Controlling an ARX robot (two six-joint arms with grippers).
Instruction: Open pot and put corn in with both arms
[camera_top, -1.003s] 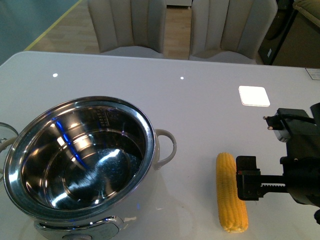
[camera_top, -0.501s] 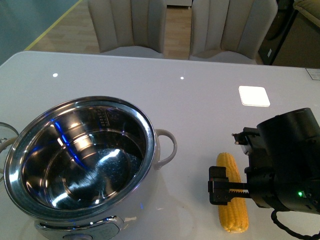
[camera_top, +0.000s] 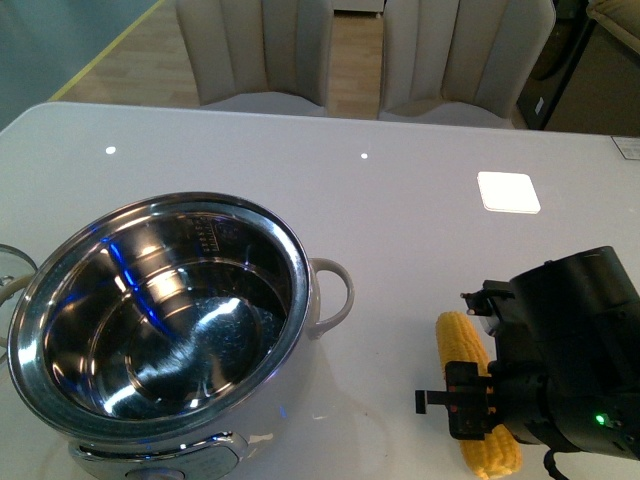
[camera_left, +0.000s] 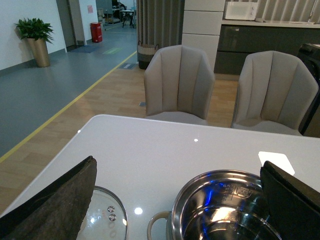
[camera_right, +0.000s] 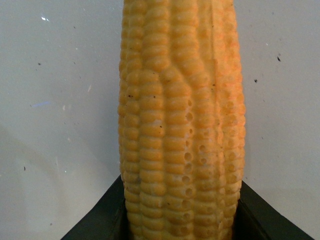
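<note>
Corn (camera_top: 458, 340) clasped by right gripper (camera_top: 478, 410), arm (camera_top: 570, 350) low

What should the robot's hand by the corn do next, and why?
Probably lift straight up a little. The right gripper hugs both sides of the corn, which lies on the table. The pot is already open beside it, so raising the cob likely comes first.

Front cam's looking down over the table (camera_top: 420, 220) at pot (camera_top: 160, 320) and corn (camera_top: 458, 340), left wrist's sharing that pot from low down, right wrist's hugging the corn close-up.
</note>
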